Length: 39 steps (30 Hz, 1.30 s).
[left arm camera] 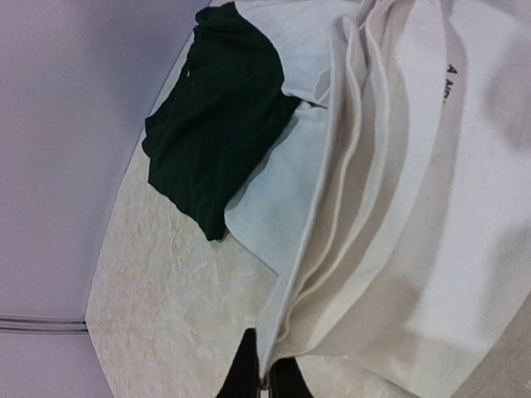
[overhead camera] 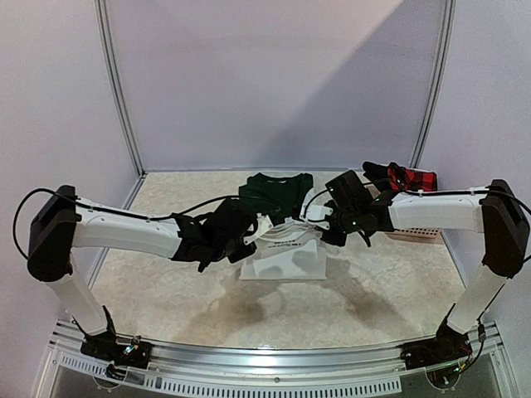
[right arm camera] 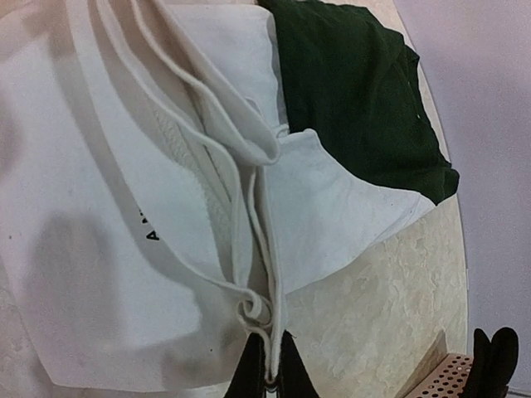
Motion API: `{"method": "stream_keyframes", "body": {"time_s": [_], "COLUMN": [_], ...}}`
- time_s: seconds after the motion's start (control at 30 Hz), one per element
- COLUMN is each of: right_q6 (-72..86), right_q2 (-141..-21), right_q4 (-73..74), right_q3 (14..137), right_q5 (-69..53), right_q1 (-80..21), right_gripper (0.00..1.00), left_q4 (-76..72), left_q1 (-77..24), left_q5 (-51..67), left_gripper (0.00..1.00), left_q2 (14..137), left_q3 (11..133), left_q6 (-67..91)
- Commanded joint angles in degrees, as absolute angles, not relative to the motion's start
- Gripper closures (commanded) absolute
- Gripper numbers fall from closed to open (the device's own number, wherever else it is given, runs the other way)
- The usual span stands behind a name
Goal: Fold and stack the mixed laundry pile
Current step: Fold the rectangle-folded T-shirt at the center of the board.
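While both our claws pinch it, the white cloth (overhead camera: 286, 255) sits at the middle of the surface (overhead camera: 166, 298). Our left claw (left arm camera: 265, 380) is clamped on its layered hem, and our right claw (right arm camera: 270, 377) on its bunched edges. Just behind, touching the cloth, lies the dark green garment (overhead camera: 276, 192). The checked flannel shirt (overhead camera: 411, 177) sits far right.

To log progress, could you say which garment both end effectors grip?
The white cloth, pinched by the left end effector and the right end effector; the green shirt and checked shirt sit ungripped.
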<state>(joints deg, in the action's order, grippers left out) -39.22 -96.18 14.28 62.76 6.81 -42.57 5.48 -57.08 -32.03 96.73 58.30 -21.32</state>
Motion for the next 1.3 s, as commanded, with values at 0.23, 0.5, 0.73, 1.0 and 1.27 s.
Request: {"method": "stream_keyframes", "body": {"time_s": [0.23,0.5,0.73,1.0,1.27], "right_q6": [-37.0,-36.7,-35.9,-34.8,-33.6], "right_q2": [-103.2,-108.2,-111.3,-112.9,-115.1], "right_q4": [12.9,12.6,12.6,12.3,13.2], "right_q3": [67.8,71.6,73.8,74.4,77.5], "right_q5": [9.1,10.5,12.6,12.0,14.0], "right_q1": [-40.3,-39.5,-38.4,-36.9,-36.9], "right_gripper": [1.0,1.0,1.0,0.94,0.73], "left_q4": [7.7,8.8,8.1,7.1,11.8], "left_q1": [-51.1,-48.7,-48.0,-46.9,-46.3], "left_q5": [-30.9,-27.5,-29.2,-29.5,-32.2], "left_gripper": [1.0,1.0,1.0,0.98,0.85], "left_q2": [102.5,106.7,111.5,112.7,114.1], "left_q3": [63.1,66.1,69.8,70.1,72.9], "left_q6": [-16.1,-14.8,-14.6,-13.7,-10.1]}}
